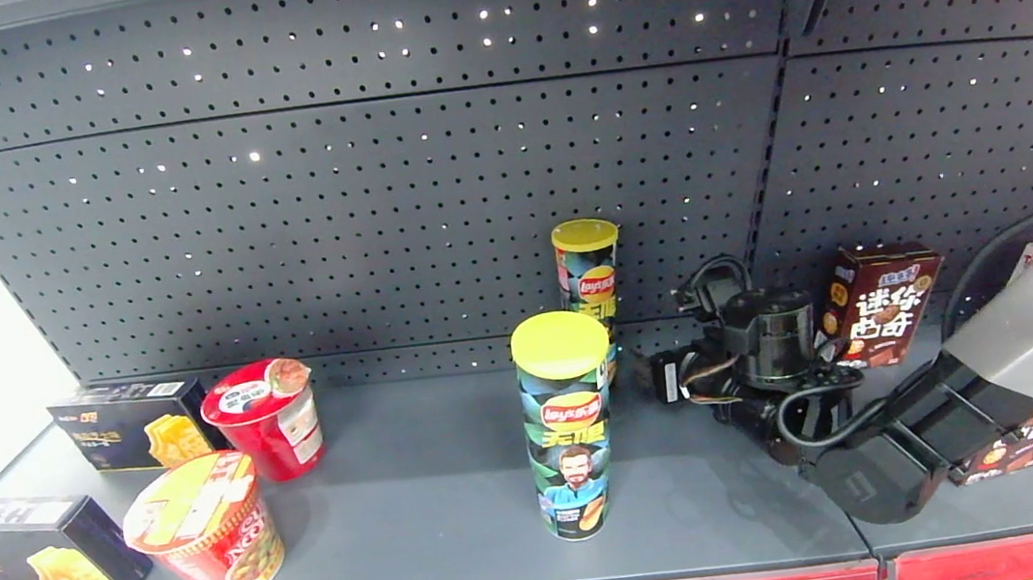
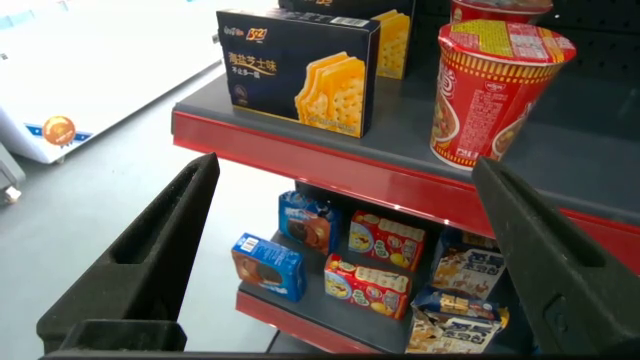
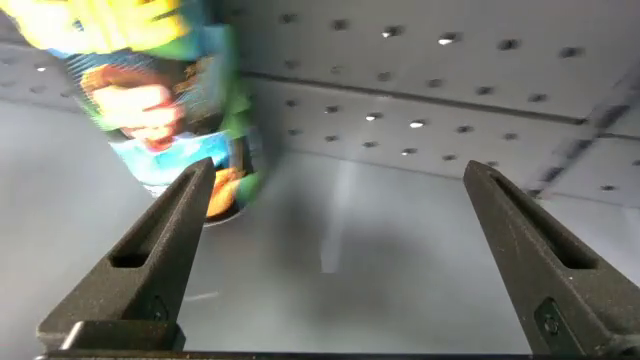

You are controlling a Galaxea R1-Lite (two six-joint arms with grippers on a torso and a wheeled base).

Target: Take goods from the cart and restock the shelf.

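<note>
Backing the right gripper (image 3: 340, 168), jaws wide and empty, straight out should keep it clear of the yellow-lidded chip can (image 3: 165, 100) alongside.

Grey shelf (image 1: 404, 497) holds chip cans (image 1: 568, 425), noodle cups (image 1: 208, 529), cracker boxes (image 1: 31, 550)

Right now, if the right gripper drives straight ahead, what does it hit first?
Likely the pegboard back panel: the open right gripper frames bare shelf, then the panel. The chip can sits just beside that line, so a graze is possible; depth unclear.
</note>
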